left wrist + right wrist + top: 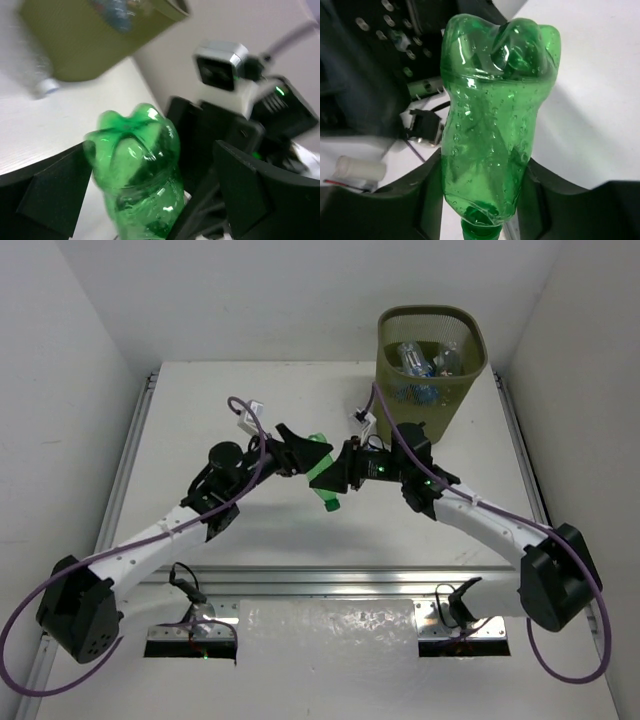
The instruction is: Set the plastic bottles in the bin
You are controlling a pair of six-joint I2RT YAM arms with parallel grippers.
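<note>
A crushed green bottle (320, 452) hangs above the middle of the table between both grippers. My right gripper (337, 478) is shut on it near the neck; in the right wrist view both fingers press the bottle (490, 100) and its cap end points down. My left gripper (303, 455) is open around the bottle's base; in the left wrist view the bottle (135, 165) rests by the left finger (50, 195), with a gap to the other finger. The olive-green bin (438, 405) stands at the far right, with several clear bottles (422, 360) inside.
In the left wrist view a blurred clear bottle with a white cap (44, 82) lies on the table beside the bin (85, 40). White walls close in the table on three sides. A metal rail runs along the near edge.
</note>
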